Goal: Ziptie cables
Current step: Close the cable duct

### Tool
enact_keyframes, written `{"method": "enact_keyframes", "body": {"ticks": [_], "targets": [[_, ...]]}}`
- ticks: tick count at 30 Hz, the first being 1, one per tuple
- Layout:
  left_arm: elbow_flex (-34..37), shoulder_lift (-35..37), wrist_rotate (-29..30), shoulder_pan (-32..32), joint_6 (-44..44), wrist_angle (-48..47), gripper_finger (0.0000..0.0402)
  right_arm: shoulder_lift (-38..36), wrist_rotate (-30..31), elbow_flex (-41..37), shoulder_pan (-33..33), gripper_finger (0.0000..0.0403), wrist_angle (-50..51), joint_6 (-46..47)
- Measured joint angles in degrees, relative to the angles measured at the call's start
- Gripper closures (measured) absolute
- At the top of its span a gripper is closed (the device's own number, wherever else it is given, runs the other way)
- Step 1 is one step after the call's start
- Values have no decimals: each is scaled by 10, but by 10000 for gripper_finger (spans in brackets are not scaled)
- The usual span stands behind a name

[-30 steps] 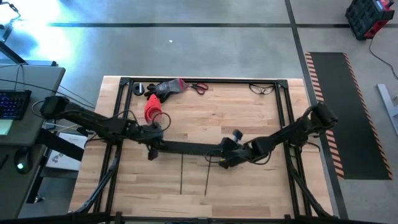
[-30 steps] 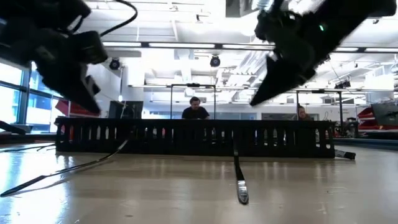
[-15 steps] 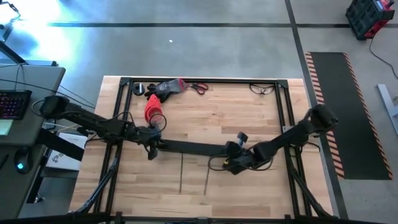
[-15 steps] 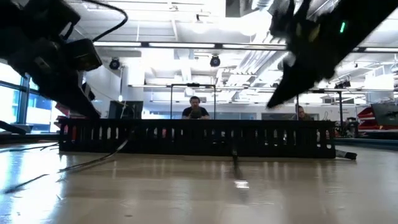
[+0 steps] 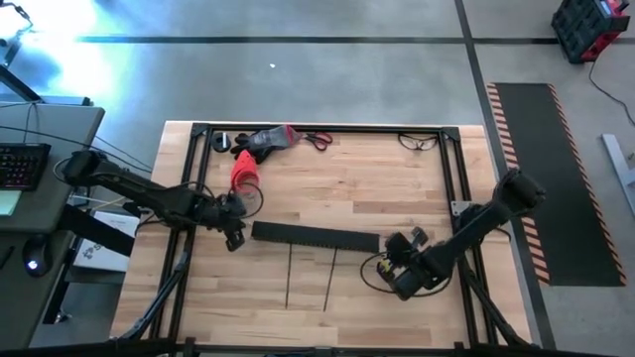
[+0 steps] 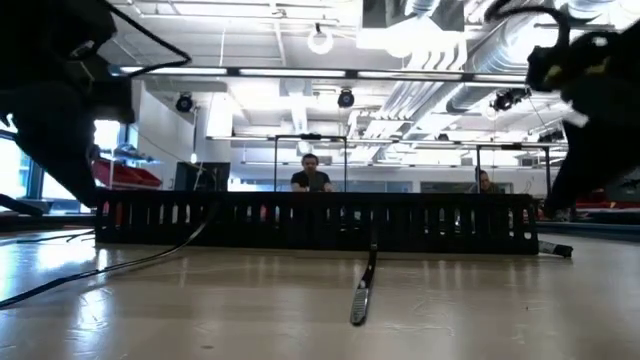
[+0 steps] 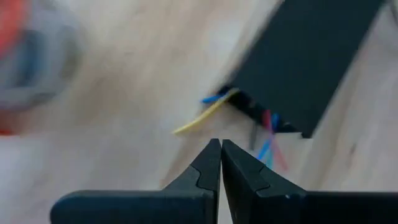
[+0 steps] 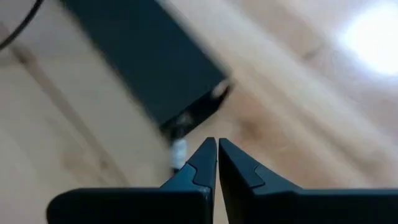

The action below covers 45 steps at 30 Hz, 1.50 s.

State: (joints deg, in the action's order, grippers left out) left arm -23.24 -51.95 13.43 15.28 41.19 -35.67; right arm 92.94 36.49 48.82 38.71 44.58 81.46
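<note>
The cables show only as free ends (image 7: 249, 115) sticking out of both ends of a long black slotted channel (image 5: 316, 236), which lies flat across the middle of the table. My left gripper (image 5: 238, 239) hovers shut just off the left end (image 7: 219, 149), where the cable tips are coloured. My right gripper (image 5: 390, 263) hovers shut just off the channel's right end (image 8: 217, 147), where a pale cable tip (image 8: 179, 149) shows. Two thin dark strips (image 5: 289, 278) (image 5: 330, 280) lie flat on the table on the near side of the channel.
A red object (image 5: 243, 174), a grey tool (image 5: 270, 139), scissors (image 5: 317, 139) and a wire loop (image 5: 419, 141) lie along the far edge. A black frame (image 5: 451, 178) rims the table. Two people (image 6: 312, 180) sit beyond the table.
Both grippers have drawn away from the channel's ends, staying shut. The left went toward the table's left edge; the right went toward the right and near edges, rolling as it went. The channel stays where it was. The near strip's end has swung a little.
</note>
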Motion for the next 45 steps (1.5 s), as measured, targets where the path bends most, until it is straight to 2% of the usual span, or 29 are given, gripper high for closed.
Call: {"method": "enact_keyframes", "body": {"ticks": [4, 8, 13, 16, 19, 23, 27, 32, 39, 41, 45], "targets": [[56, -23, 12, 15, 20, 158, 402, 37, -21, -7, -7, 403, -39, -4], [75, -65, 17, 27, 20, 249, 402, 66, -29, -7, -18, 403, -62, -6], [74, -126, 29, 32, 10, 313, 401, 78, -34, -7, -35, 403, -90, -30], [58, -149, 38, 32, 7, 306, 402, 79, -37, -4, -38, 403, -79, -34], [41, -151, 46, 35, 17, 255, 402, 76, -36, 9, -36, 403, -37, -27], [16, -129, 66, 43, 35, 173, 402, 68, -24, 31, -26, 403, 34, -18], [11, -106, 77, 53, 54, 125, 402, 67, -14, 38, -20, 403, 48, -17], [20, -113, 73, 55, 66, 143, 402, 67, 1, 21, -39, 403, 2, -14], [48, -142, 75, 55, 65, 199, 401, 67, 7, 17, -74, 403, -92, -169], [48, -142, 76, 55, 61, 200, 401, 67, 5, 17, -79, 403, -87, -181], [45, -131, 74, 55, 67, 193, 402, 62, 19, 31, -78, 403, -2, -114]]}}
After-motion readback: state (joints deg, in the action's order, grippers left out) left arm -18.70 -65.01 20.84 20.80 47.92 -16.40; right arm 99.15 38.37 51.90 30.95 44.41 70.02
